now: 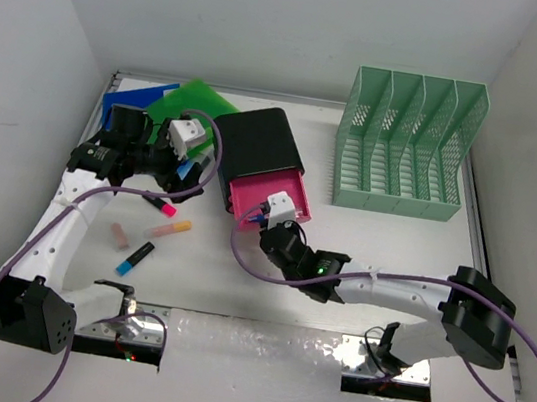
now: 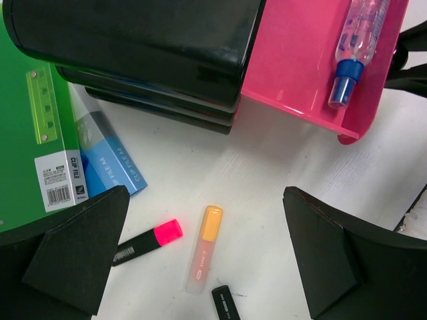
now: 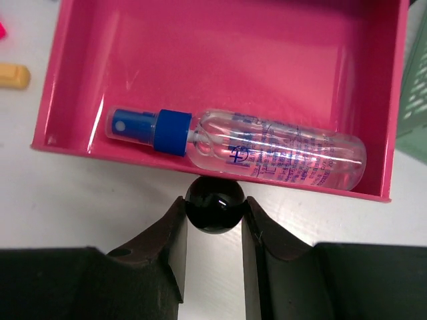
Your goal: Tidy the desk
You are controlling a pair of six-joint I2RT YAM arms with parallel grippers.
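Desk surface (image 1: pixel 393 250), matte white and rectangular, lies under everything, long axis left to right in the top view.
Right pincer (image 3: pixel 213 203) grips the black round knob (image 3: pixel 213 213) of the pink plastic drawer (image 3: pixel 220 60), which holds a clear blue-capped spray bottle (image 3: pixel 267 150) laid sideways; left pincer (image 2: pixel 205 200) gapes wide, empty; blue packet (image 2: pixel 117 160) reads "CLIP FILE A4".

The left arm (image 1: pixel 63 221) reaches from its base at the near left toward the far side and bends right at the wrist. The left gripper (image 2: pixel 205 220) points right and partly down, its fingers (image 2: pixel 80 253) spread wide with nothing between them. The right arm (image 1: pixel 397 291) stretches low to the left from its base. The right gripper (image 3: pixel 213 202) has its fingers pressed against both sides of a round black knob (image 3: pixel 215 208).
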